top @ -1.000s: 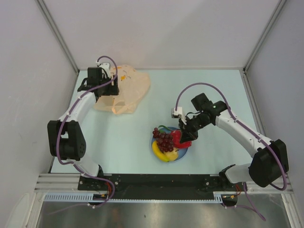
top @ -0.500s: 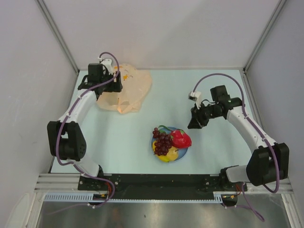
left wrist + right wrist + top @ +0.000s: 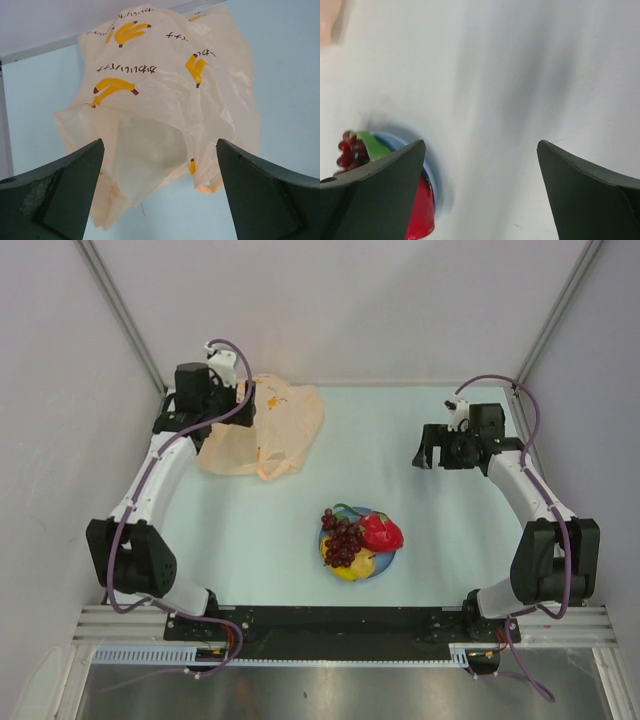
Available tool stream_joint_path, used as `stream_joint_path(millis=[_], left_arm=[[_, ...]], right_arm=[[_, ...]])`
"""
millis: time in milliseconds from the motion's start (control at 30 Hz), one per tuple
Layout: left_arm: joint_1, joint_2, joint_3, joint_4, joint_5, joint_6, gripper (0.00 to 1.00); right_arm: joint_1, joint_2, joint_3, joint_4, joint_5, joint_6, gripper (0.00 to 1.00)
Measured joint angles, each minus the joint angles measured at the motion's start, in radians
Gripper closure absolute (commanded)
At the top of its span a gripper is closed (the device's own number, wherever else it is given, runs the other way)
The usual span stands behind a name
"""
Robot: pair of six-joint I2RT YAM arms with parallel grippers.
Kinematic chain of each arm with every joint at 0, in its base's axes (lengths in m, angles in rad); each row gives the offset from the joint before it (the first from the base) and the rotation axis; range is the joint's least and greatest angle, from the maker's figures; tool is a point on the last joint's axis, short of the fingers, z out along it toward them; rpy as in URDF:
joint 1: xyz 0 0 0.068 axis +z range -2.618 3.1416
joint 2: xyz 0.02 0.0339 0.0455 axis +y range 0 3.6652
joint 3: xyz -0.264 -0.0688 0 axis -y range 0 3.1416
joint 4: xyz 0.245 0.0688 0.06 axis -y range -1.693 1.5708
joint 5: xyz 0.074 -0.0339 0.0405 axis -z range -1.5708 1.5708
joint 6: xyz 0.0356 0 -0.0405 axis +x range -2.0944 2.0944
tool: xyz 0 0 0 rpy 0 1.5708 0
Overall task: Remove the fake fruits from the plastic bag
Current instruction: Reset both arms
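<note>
Our left hand (image 3: 243,403) hangs released over the plastic bag (image 3: 272,425) at about 10 o'clock on the bench (image 3: 280,510). Its fingers (image 3: 60,195) are spread wide and grasp nothing. In the left wrist view the bag (image 3: 165,100) lies crumpled below the gap between the fingers. It is peach-orange with yellow banana prints and dark lettering, and its mouth gapes toward us.

Our right hand (image 3: 427,451) is at about 2 o'clock on the bench, also released and empty. Its fingers (image 3: 375,195) stand far apart over bare bench and point toward 9 o'clock.

At about 7 o'clock from that hand, and well apart from it, sits the blue plate (image 3: 391,558), near 6 o'clock on the bench. The fake fruits lie on it, outside the bag:
- the red dragon fruit (image 3: 381,533) at 3 o'clock on the plate
- the dark grape bunch (image 3: 343,538) at 9 o'clock, touching the dragon fruit
- the banana (image 3: 338,565) at the near edge
- a yellowish round fruit (image 3: 364,561) also at the near edge

The right wrist view catches the plate's rim (image 3: 429,172), the dragon fruit (image 3: 420,220) and some grapes (image 3: 345,150) at 8 o'clock.
</note>
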Motion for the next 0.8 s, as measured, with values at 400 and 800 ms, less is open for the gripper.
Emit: stream_joint_path(millis=[400, 800], left_arm=[[0.045, -0.104, 0.079, -0.044, 0.145, 0.060, 0.00], [0.005, -0.110, -0.034, -0.054, 0.240, -0.001, 0.00]], right_arm=[[0.000, -0.001, 0.032, 0.037, 0.258, 0.118, 0.00], [0.002, 0.000, 0.082, 0.075, 0.266, 0.138, 0.00]])
